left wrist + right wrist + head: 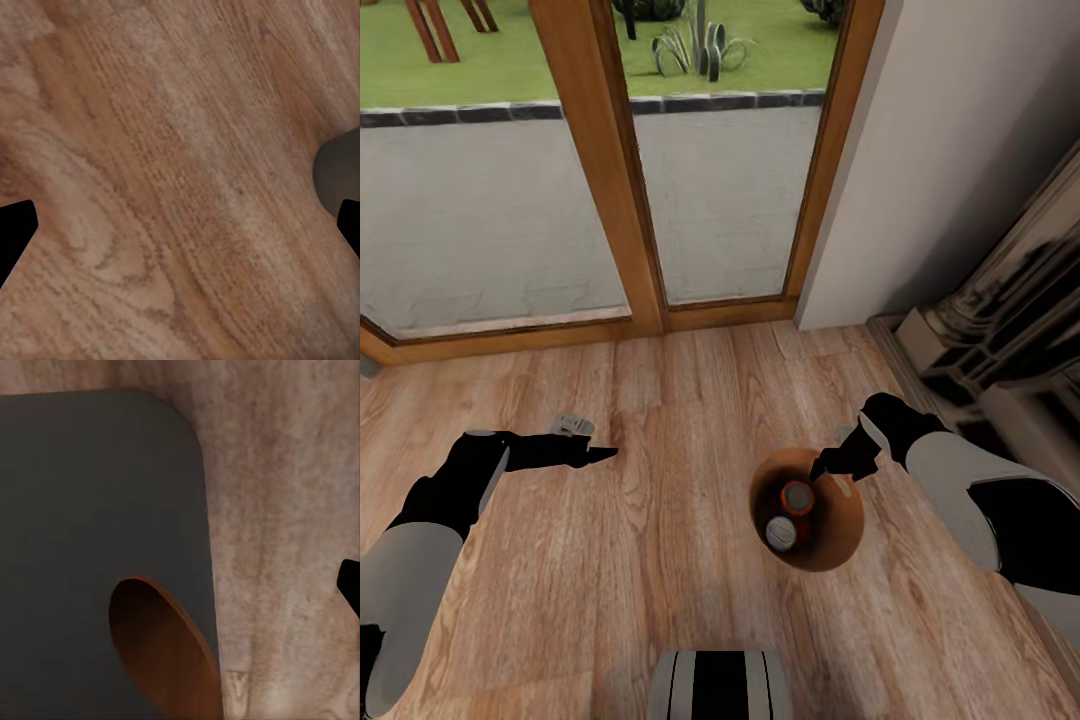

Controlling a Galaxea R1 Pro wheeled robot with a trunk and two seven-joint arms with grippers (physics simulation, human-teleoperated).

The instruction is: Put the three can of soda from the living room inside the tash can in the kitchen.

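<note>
Two soda cans [790,512] lie inside the bin [838,540], the right hand [830,462] hovering over its rim.

No legible text anywhere.

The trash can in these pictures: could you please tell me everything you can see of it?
The trash can is a small round bin with a copper-brown inside, seen from above. It is at the right gripper, whose fingertips are at its rim. Two soda cans lie inside it. The right wrist view shows its brown inner wall.
</note>
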